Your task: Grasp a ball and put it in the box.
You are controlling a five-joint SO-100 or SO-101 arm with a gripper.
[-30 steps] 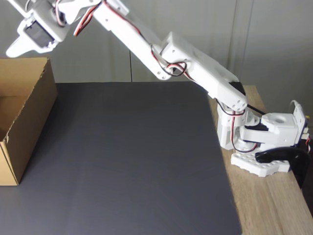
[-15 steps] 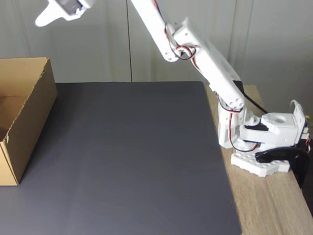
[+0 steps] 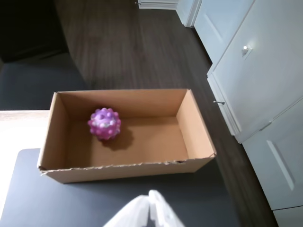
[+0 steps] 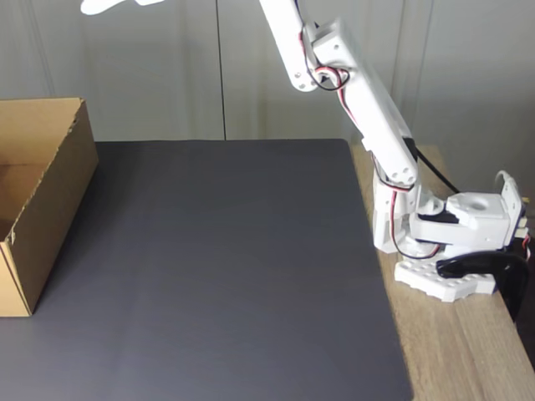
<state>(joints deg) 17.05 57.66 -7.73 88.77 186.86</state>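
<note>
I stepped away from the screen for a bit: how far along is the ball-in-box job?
Looks done: in the wrist view the ball lies on the floor of the box, toward its left end. In hand: nothing; the tool shows shut at the bottom edge, apart from the box and outside it, with the arm raised high above the mat. Left: probably only parking the arm.

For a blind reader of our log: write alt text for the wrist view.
A bumpy purple ball lies inside an open cardboard box, toward its left end, seen from above. The box stands on a dark mat, and the white tip of the gripper pokes in at the bottom edge. Beyond are a wood floor and white cabinet doors.
</note>
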